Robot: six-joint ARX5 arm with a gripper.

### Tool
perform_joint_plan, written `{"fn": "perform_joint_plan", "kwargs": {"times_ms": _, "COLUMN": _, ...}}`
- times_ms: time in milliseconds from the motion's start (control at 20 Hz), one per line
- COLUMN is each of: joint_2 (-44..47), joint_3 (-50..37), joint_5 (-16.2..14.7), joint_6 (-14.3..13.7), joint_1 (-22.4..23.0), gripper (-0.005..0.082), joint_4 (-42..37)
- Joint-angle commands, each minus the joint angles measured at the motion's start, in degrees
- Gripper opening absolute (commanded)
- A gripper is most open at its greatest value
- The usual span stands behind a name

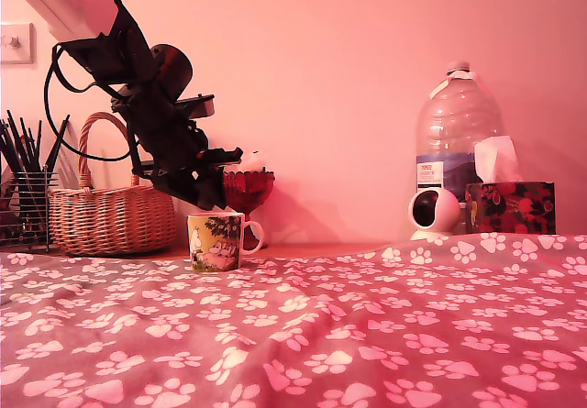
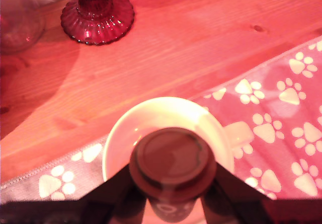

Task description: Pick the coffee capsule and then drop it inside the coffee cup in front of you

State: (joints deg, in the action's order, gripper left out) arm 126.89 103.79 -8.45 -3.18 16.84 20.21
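My black gripper [image 1: 206, 192] is clamped on the dark round coffee capsule [image 2: 172, 164], one finger each side of it, flat end facing the wrist cam. Holding it directly over the mouth of the small ceramic mug w/ white rim, white handle and yellow-green cartoon print [image 1: 215, 241], so the capsule should fall straight in, not clip the rim. In the wrist view the capsule covers part of the white opening [image 2: 151, 121]; the rest of the mug's inside looks empty, as far as I can see. In the exterior view my arm leans down from upper left and the fingers sit just above the rim; can't tell if they touch it.

The mug stands at the edge of the paw-print cloth [image 1: 367, 325], partly on the bare wooden tabletop [image 2: 176, 48]. The red ribbed glass goblet [image 2: 97, 13] is close behind, so I keep low and centred, away from it.

Judgement: pick done, drop is next; just needs release.
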Motion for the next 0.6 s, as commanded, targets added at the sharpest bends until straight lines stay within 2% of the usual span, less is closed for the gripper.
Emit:
{"fn": "perform_joint_plan", "kwargs": {"times_ms": 0, "joint_2": 1.38, "joint_3": 0.61, "joint_5": 0.35, "joint_6": 0.13, "joint_1": 0.15, "gripper": 0.0583, "joint_4": 0.13}}
{"fn": "perform_joint_plan", "kwargs": {"times_ms": 50, "joint_2": 1.38, "joint_3": 0.68, "joint_5": 0.79, "joint_6": -0.26, "joint_1": 0.15, "gripper": 0.0691, "joint_4": 0.74}}
{"fn": "perform_joint_plan", "kwargs": {"times_ms": 100, "joint_2": 1.38, "joint_3": 0.7, "joint_5": 0.74, "joint_6": -1.49, "joint_1": 0.17, "gripper": 0.0723, "joint_4": 1.09}}
{"fn": "perform_joint_plan", "kwargs": {"times_ms": 200, "joint_2": 1.33, "joint_3": 0.79, "joint_5": 0.79, "joint_6": -2.69, "joint_1": 0.22, "gripper": 0.0725, "joint_4": 1.16}}
{"fn": "perform_joint_plan", "kwargs": {"times_ms": 500, "joint_2": 1.25, "joint_3": 2.34, "joint_5": 0.33, "joint_6": -3.34, "joint_1": 0.22, "gripper": 0.0725, "joint_4": 2.93}}
{"fn": "perform_joint_plan", "kwargs": {"times_ms": 550, "joint_2": 1.25, "joint_3": 2.67, "joint_5": 0.33, "joint_6": -4.68, "joint_1": 0.24, "gripper": 0.0724, "joint_4": 3.91}}
